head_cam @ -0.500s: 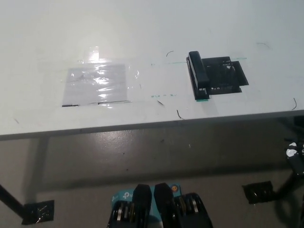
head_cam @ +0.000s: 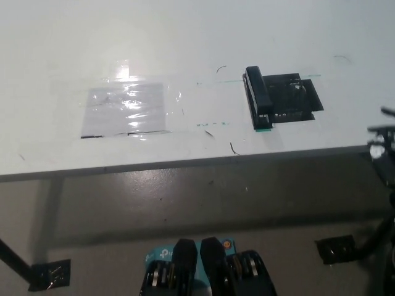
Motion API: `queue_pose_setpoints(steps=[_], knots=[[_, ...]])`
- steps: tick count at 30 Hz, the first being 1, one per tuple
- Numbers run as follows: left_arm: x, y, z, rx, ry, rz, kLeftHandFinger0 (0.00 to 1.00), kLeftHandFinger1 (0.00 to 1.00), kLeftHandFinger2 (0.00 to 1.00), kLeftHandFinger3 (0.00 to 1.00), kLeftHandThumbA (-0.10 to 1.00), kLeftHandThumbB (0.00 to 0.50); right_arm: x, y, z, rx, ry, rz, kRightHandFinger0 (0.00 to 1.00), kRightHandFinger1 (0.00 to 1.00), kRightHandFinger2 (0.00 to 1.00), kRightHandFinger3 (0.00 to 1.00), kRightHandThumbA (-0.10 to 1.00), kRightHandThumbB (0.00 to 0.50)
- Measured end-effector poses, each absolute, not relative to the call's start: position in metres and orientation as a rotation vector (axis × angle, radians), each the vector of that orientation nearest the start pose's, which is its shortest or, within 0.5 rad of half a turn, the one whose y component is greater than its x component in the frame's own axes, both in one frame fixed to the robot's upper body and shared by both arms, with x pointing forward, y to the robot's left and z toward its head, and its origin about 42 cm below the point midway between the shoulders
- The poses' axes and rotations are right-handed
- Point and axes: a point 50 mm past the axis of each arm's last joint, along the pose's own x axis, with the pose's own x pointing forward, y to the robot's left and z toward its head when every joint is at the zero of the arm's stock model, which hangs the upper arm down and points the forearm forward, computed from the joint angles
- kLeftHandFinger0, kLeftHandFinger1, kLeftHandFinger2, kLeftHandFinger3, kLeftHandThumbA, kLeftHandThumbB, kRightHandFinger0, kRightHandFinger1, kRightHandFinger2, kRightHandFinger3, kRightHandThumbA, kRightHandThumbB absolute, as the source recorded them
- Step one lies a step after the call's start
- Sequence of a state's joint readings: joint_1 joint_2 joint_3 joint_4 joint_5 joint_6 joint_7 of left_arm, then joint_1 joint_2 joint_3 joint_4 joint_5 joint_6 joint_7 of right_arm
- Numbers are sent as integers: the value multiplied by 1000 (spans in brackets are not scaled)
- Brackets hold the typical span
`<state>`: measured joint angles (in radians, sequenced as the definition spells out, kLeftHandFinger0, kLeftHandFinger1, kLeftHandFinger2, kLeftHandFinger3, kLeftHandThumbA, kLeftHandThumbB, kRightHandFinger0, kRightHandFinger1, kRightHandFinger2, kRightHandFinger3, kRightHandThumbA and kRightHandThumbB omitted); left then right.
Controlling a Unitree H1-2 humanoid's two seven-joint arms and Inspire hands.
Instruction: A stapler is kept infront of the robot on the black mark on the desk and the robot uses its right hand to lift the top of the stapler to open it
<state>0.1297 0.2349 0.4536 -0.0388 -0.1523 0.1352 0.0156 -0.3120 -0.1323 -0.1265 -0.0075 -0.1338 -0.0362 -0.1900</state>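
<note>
Compared with half a second ago, black right hand (head_cam: 382, 145) now higher at the right edge of the picture, risen from below the white desk (head_cam: 185, 49) to the level of its front edge near the front right corner. Only a small part in view, so cannot tell whether its fingers are spread or closed. Nothing held, as far as visible. Probably the start of the reach toward the stapler; lifting of the top not yet begun.

Black, long, narrow stapler (head_cam: 257, 97) unchanged in place: lying closed and flat, on the right part of the desk, not far from the front edge, its long side running from back to front. Resting along the left border of the black rectangular mark (head_cam: 295, 98). Hand and stapler well apart.

White left hand not in view.

Count of things on the desk: one stapler, one black mark, one shiny patch of clear tape or film (head_cam: 126, 110) toward the left part near the front edge, and several thin dark scribble lines, too small to count surely. Under the desk, on the grey floor: two dark taped patches, one (head_cam: 48, 273) at the left and one (head_cam: 336, 248) at the right.
</note>
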Motion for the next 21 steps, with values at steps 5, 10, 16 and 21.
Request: queue_pose_setpoints(steps=[5, 10, 16, 21], knots=[[209, 416, 105, 88, 132, 487, 231, 222, 380, 657, 837, 0, 378, -245, 244, -157, -437, -201, 313, 337, 443, 718, 158, 0], [211, 415, 106, 86, 129, 485, 230, 219, 378, 645, 845, 0, 383, -211, 245, -55, -375, -122, 277, 308, 427, 721, 127, 0], [211, 415, 106, 86, 129, 484, 258, 241, 389, 646, 866, 0, 383, -182, 233, 70, -228, -69, 335, 345, 458, 754, 107, 0], [211, 415, 106, 86, 129, 484, 246, 226, 372, 634, 844, 0, 385, -168, 219, 186, -84, -51, 358, 361, 508, 794, 82, 0]])
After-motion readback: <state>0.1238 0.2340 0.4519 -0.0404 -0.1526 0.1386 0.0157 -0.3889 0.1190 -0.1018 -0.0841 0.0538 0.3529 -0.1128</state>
